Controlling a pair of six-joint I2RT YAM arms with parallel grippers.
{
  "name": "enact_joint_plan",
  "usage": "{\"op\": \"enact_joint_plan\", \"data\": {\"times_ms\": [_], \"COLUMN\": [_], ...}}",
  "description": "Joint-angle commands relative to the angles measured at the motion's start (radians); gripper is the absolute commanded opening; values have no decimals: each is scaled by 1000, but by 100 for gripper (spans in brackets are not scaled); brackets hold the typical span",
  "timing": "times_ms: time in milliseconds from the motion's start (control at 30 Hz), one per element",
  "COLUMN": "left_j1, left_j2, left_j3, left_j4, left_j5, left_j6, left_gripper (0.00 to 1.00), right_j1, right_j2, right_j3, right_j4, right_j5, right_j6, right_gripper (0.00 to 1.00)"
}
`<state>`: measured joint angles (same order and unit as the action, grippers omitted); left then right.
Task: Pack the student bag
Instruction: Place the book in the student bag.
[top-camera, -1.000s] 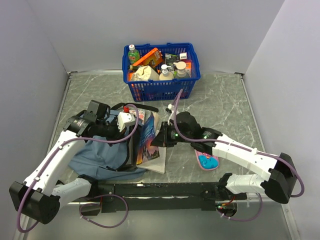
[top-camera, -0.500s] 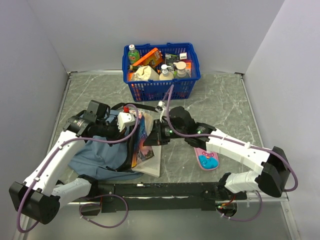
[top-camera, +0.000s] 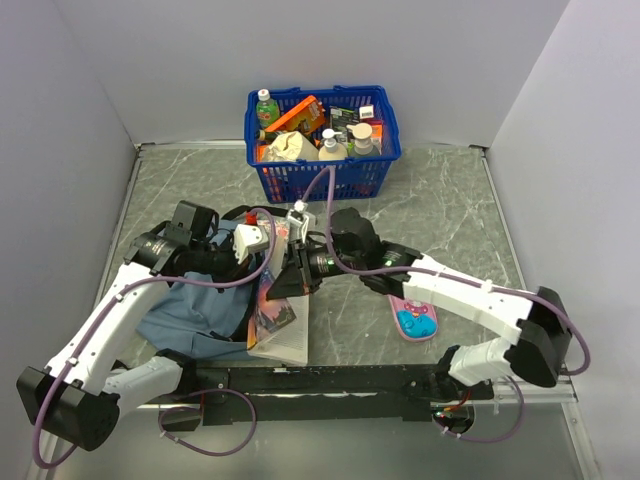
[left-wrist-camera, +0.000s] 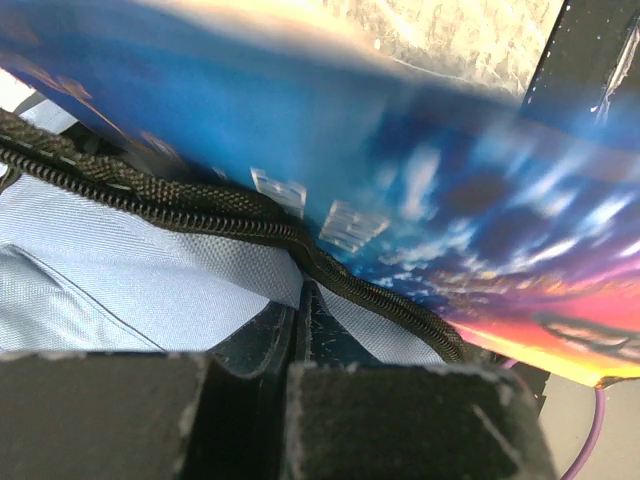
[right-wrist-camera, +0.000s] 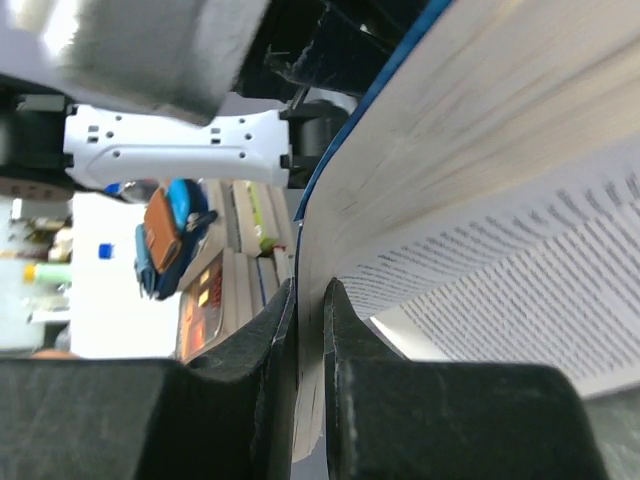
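Note:
The student bag (top-camera: 190, 310), grey-blue fabric, lies at the near left of the table. My left gripper (top-camera: 258, 258) is shut on the fabric rim of its opening. In the left wrist view the jaws (left-wrist-camera: 298, 312) pinch pale blue cloth just below the dark zip (left-wrist-camera: 150, 190). A book (top-camera: 278, 325) with a blue and orange cover (left-wrist-camera: 450, 200) stands tilted at the bag's mouth. My right gripper (top-camera: 290, 278) is shut on it. In the right wrist view the jaws (right-wrist-camera: 309, 305) clamp a block of printed pages (right-wrist-camera: 520, 200). The bag's inside is hidden.
A blue plastic basket (top-camera: 323, 170) full of bottles and packets stands at the back centre. A small pink pencil case (top-camera: 413, 320) lies right of the book, under my right forearm. Grey walls close in the table on three sides.
My right arm has carried the book leftward to the bag's opening, and the book now leans over the bag's edge. The left gripper has kept its hold in place.

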<state>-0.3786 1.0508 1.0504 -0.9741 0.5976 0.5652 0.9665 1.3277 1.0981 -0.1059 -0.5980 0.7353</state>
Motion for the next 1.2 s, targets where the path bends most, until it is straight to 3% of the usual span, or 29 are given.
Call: {"op": "enact_joint_plan", "data": {"times_ms": [0,200,267,367,467,767,1000,1167], "left_j1": [-3,-3,-3,-3,-3,-2,-3,-3], "left_j2": [-25,-35,-35,-28,-12,31,37,49], "left_j3": [34,40,42,43,54,111,103,100], "left_j4": [31,9,6,5,-8,-40,-40,-34], "left_j5": [73,70,71,79,93,131,133,134], "left_j6": [21,33,39,42,53,50,47,48], "left_gripper": [1,1,1,1,1,1,1,1], "right_j1": [-35,-101,-107,-100,-97,-92,-48,15], "right_j2": [79,309,309,265,208,172,286,372], "right_j3": [-90,-265,-287,-245,-231,-120,26,149], "right_j4": [479,715,623,323,186,163,146,129], "right_j5": [-239,-310,-260,-107,54,418,497,457], "right_j6": [79,209,172,17,-48,51,167,165], "right_gripper": [0,0,0,0,0,0,0,0]}}
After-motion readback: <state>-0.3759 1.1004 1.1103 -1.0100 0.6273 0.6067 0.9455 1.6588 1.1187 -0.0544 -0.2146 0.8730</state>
